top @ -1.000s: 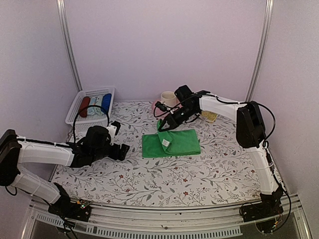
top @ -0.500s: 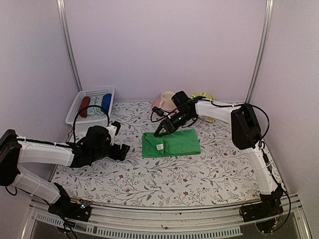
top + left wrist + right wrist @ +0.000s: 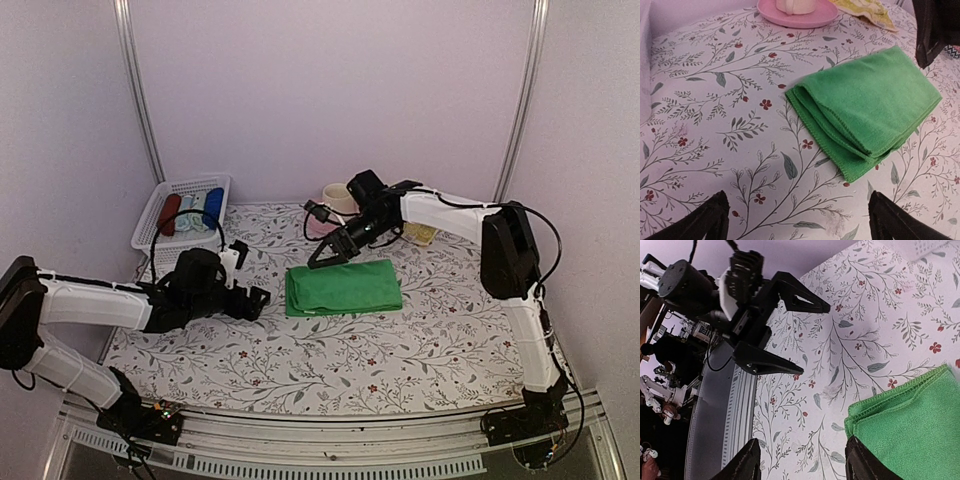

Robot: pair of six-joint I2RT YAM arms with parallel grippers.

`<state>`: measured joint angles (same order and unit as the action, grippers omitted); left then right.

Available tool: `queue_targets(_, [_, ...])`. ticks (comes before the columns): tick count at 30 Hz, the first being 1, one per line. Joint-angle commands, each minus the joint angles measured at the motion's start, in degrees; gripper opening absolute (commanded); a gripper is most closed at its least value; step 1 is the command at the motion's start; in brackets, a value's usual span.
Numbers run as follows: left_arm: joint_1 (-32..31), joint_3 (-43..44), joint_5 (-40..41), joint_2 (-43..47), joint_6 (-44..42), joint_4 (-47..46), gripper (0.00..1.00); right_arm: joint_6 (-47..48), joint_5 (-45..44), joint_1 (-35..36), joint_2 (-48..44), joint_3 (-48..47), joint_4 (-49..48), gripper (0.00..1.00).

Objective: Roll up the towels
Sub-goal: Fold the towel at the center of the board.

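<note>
Green towel: plush terry, folded into a layered rectangle with stitched hems stacked, lying flat mid-table on the floral-print cover. Yellow printed towel: crumpled at the back, partly behind the right arm. Right pincer released and empty, over the green towel's far-left corner. Left pincer spread wide and empty, just left of the towel. Pink saucer and white lattice basket stand behind.

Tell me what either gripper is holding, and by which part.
Nothing: left gripper and right gripper are open; the green towel lies free.
</note>
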<state>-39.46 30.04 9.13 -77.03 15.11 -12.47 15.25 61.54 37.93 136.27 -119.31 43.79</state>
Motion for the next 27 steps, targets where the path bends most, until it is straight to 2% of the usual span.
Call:
queue_targets(1, [0.37, 5.16, -2.97, -2.45, 3.12, -0.81, 0.97, 7.17, 1.66, -1.34, -9.93, 3.66, 2.82, 0.60])
queue_targets(6, [0.36, 12.58, -8.87, -10.54, 8.20, -0.51, 0.97, 10.30, -9.48, -2.03, -16.62, 9.81, 1.75, 0.61])
queue_targets(12, [0.19, 19.75, -15.72, -20.42, 14.03, 0.41, 0.97, 6.81, -24.76, -7.48, -21.59, 21.82, -8.53, 0.60])
queue_targets(16, [-0.36, 21.56, -15.67, -22.71, 15.37, 1.58, 0.87, 5.88, -30.07, -9.85, -20.81, 26.42, -11.55, 0.58])
queue_targets(20, [-0.91, 22.75, -16.20, -24.50, 15.76, 2.07, 0.80, 6.16, -31.94, -9.90, -17.89, 27.29, -12.67, 0.57])
queue_targets(27, [-1.65, 25.35, -16.22, -27.93, 15.82, 3.39, 0.74, 4.74, -32.50, -9.90, -14.06, 25.96, -12.68, 0.52])
